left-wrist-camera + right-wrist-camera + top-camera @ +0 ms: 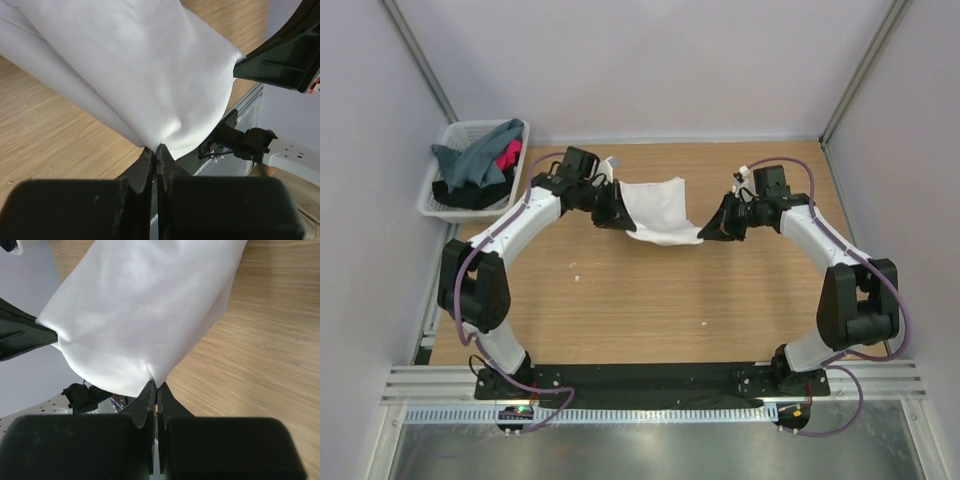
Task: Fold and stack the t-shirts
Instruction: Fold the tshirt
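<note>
A plain white t-shirt [658, 208] hangs folded between my two grippers over the far middle of the wooden table. My left gripper [612, 216] is shut on its left near corner; in the left wrist view the cloth [135, 65] fans out from the pinched jaws [156, 148]. My right gripper [712, 228] is shut on its right near corner; in the right wrist view the cloth [145, 305] spreads up from the closed jaws [156, 385]. A grey-teal shirt [480, 158], a pink-red one [508, 155] and a black one [470, 195] lie heaped in the basket.
A white plastic lattice basket [435, 195] stands at the far left off the table's corner. Pale walls with metal posts close the back and both sides. A black rail [650, 378] runs along the near edge by the arm bases.
</note>
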Robot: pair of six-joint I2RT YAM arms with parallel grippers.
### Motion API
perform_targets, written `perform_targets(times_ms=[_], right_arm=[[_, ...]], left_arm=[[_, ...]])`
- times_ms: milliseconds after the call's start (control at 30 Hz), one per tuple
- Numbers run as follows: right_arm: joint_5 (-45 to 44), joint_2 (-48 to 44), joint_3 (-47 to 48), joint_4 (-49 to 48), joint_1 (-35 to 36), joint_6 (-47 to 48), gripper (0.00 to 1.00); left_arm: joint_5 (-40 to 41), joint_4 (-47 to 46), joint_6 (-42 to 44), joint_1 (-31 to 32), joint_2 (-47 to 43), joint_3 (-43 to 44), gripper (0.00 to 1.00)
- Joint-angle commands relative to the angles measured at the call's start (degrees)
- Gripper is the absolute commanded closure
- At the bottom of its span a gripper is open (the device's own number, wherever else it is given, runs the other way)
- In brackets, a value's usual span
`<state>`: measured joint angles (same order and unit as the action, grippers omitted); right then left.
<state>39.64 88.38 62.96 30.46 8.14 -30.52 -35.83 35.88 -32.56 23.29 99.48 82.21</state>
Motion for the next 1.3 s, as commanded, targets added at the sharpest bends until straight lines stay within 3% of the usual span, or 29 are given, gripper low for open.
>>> perform_targets(times_ms=[0,267,467,667,933,967,1000,1033,1100,1133,1200,1267], right_arm=[[0.8,-5.0,-1.0,2.0,-0.2,-0.1,0.99],[-0.1,-4.8,-5.7,-0.8,-0.2,-0.3,0.98],[-0.1,1.3,-0.5,-3.3,-0.1,-1.1,0.99],[-0.3,12.1,14.2,-5.6,-0.1,-1.3,0.99],[-1.3,31.6,34.1,-9.5,0.6,-2.4,0.98],[-2.0,33.9,37.3,-10.9,0.6,-2.9,0.95],[-2.8,35.8,38.8,-11.2,1.1,-3.0,0.71],[-3.5,39.0,41.8,-11.4,1.3,-2.5,0.59],[-4.5,41.0,44.1,-11.6,1.7,-1.4,0.37],[-4.7,41.3,44.7,-11.8,1.6,-0.9,0.34],[-5.0,40.0,45.2,-12.0,1.3,-0.4,0.31],[-5.0,37.1,44.3,-11.0,0.8,0.6,0.30]], left_arm=[[0.3,1.5,1.3,1.4,-5.0,-1.5,1.00],[1.6,1.7,0.0,1.5,-9.1,-14.0,1.00],[1.9,-0.5,-1.2,-0.1,-8.0,-14.4,1.00],[2.5,-1.6,-0.3,-5.5,-1.0,-3.2,1.00],[6.1,-1.0,2.2,-9.6,15.7,16.1,1.00],[7.0,-1.4,2.7,-9.8,17.5,17.8,1.00],[8.1,-1.2,3.8,-9.9,19.3,19.6,1.00],[9.8,-1.3,4.9,-10.0,22.9,23.6,0.88],[12.2,-1.5,7.9,-9.9,25.3,27.1,0.73],[14.5,-1.3,8.1,-9.8,26.2,28.5,0.46],[20.0,-0.1,9.8,-9.7,25.5,31.9,0.24],[22.9,0.9,10.0,-9.3,22.8,31.9,0.13]])
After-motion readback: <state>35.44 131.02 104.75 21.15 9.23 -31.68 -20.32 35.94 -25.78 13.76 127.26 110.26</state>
